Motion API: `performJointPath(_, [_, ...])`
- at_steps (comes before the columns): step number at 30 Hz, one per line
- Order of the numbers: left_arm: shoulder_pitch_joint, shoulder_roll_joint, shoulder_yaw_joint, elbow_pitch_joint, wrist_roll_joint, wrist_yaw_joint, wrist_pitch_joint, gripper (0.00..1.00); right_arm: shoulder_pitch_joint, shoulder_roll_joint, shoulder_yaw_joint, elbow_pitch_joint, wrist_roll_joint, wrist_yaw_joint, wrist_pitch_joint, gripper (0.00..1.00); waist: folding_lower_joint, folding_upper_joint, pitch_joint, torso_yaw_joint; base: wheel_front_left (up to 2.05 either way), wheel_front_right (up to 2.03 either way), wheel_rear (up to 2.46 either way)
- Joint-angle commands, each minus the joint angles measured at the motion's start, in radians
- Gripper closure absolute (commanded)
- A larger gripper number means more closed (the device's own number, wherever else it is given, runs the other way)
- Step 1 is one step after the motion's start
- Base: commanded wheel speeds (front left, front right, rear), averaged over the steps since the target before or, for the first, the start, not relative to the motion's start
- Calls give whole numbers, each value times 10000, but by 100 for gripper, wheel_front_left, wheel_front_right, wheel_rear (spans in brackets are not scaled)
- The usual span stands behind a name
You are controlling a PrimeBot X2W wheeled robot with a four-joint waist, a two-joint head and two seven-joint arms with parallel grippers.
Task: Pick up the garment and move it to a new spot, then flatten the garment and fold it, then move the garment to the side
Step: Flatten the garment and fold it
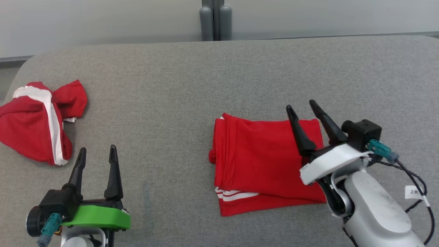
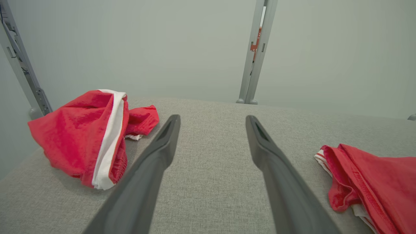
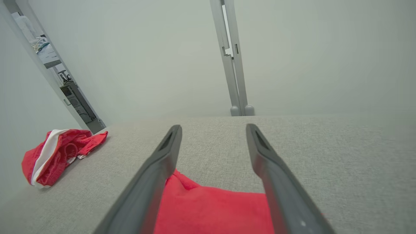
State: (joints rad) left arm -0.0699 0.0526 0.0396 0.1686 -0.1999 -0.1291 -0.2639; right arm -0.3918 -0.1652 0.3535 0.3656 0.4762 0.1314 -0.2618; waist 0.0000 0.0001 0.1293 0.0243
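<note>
Folded red fabric garment with white stripes (image 1: 264, 161) flat on grey cloth-covered desk (image 1: 171, 85), right of centre. Right jaws spread over its right edge, holding nothing. Left jaws spread, empty, near crumpled red-and-white garment (image 1: 27, 130).

Head camera looked down on grey table (image 1: 219, 68) from near edge. Wrist cameras sat low, faced far edge. All three shared folded red garment (image 1: 267, 161), crumpled garment (image 1: 34, 127).

The folded garment (image 1: 267, 161) is matt red cloth, the table (image 1: 171, 103) rough grey woven fabric.
</note>
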Motion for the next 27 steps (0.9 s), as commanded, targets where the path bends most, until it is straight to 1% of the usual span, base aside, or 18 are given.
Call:
performJointPath(1, [79, 2, 38, 4, 27, -29, 1, 0, 319, -103, -299, -280, -239, -16, -35, 0, 0, -1, -92, -81, 0, 0, 0])
performJointPath(3, [149, 0, 86, 10, 48, -29, 1, 0, 907, -192, -973, -890, -574, -16, -34, 0, 0, -1, -205, -176, 0, 0, 0])
performJointPath(5, [211, 1, 143, 30, 84, -29, 1, 0, 1416, -188, -1409, -1291, -822, -16, -33, 0, 0, -1, -332, -264, 0, 0, 0])
performJointPath(10, [395, -3, 341, 66, 121, -29, -1, 0, 2405, -4, -2035, -1782, -1139, -16, -34, 0, 0, -1, -641, -416, 0, 0, 0])
performJointPath(18, [665, -11, 372, 250, 185, -29, 1, 0, 3561, 239, -2507, -2369, -1561, -16, -35, 0, 0, -1, -1065, -500, 0, 0, 0])
performJointPath(27, [927, 35, 306, 381, 420, -29, 1, 0, 4311, 404, -2781, -2885, -2013, -16, -35, 0, 0, -1, -1325, -407, 0, 0, 0])
